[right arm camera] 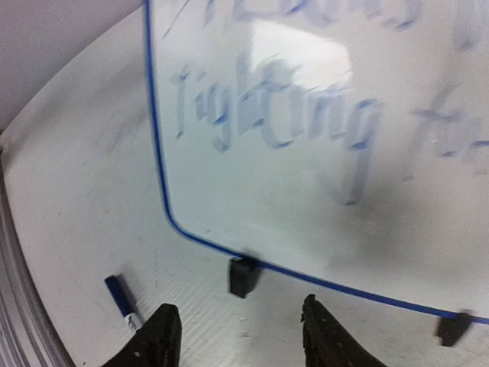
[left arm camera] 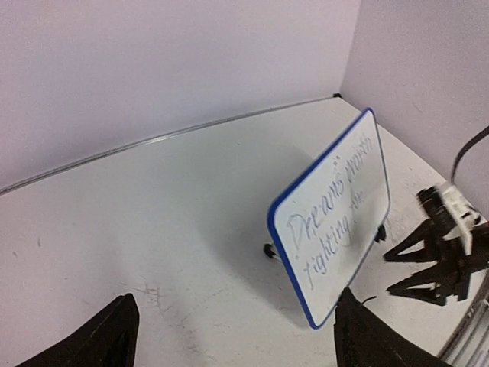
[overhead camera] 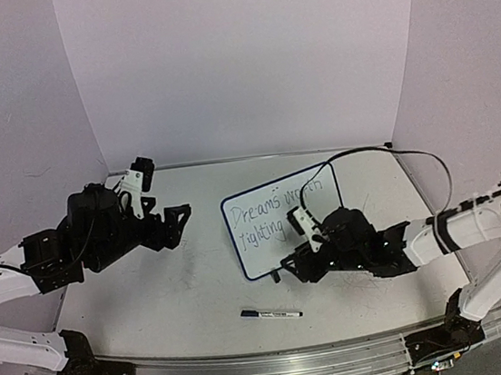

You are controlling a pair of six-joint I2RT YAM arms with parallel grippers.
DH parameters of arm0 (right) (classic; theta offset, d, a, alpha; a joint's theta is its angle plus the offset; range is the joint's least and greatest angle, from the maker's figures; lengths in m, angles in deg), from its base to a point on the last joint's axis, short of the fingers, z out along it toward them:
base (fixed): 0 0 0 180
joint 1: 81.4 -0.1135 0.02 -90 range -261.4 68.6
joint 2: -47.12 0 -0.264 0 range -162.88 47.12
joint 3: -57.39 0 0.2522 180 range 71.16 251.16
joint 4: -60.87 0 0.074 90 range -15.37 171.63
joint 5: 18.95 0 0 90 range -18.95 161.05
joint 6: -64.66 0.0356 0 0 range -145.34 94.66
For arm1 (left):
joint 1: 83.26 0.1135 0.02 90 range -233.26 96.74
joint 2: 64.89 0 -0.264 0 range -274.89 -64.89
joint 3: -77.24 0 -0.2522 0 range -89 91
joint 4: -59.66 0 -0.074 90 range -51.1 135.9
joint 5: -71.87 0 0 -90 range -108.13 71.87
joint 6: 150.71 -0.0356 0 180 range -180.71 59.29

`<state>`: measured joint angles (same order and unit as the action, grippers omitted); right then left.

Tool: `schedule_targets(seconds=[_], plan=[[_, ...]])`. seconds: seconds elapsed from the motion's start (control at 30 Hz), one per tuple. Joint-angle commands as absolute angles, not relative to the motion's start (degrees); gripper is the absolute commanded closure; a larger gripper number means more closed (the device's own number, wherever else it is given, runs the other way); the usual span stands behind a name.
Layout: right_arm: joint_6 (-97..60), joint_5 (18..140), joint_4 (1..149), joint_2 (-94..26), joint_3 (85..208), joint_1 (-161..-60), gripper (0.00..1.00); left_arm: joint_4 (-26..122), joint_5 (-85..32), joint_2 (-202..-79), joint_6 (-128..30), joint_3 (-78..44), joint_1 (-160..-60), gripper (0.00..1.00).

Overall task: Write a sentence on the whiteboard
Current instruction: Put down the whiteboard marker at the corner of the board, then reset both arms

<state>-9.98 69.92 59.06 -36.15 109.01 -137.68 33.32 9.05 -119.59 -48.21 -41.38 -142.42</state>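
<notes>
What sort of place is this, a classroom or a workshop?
Probably a robot test bench in a lab: plain walls box in a scuffed white table, a left arm and right arm are mounted on a metal rail at its near edge, with a small whiteboard and a marker.

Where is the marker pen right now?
In the top view the marker lies flat on the table, central near its front edge, on the near side of the whiteboard and apart from the right fingers.
</notes>
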Motion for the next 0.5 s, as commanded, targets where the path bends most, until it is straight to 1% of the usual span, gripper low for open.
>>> schedule_targets(seconds=[0.0, 0.07, 0.1, 0.17, 0.33, 0.47], plan=[[-5.98, 48.58, 74.68, -21.04, 113.61, -133.61, 0.3, 36.49, 20.19, -119.33, -46.67, -34.32, -139.09, 0.05], [-6.76, 42.68, 79.56, -14.33, 116.08, -132.38, 0.19, 35.65, 19.33, -119.96, -47.96, -30.94, -135.06, 0.03], [-7.55, 40.31, 81.33, -10.95, 117.83, -131.6, 0.11, 34.64, 17.92, -120.39, -48.55, -28.74, -131.84, 0.02], [-9.98, 35.19, 82.61, -6.41, 121.07, -130.35, 0.02, 33.95, 16.33, -121.09, -50.42, -25.49, -126.22, 0.02], [-16.26, 25.0, 82.91, -2.0, 128.45, -128.67, 0.02, 33.53, 13.63, -124.08, -54.66, -17.89, -118.7, 0.01], [-20.5, 28.78, 79.89, -0.81, 130.89, -122.82, 0.02, 31.23, 9.29, -125.9, -53.87, -14.29, -111.11, 0.01]])
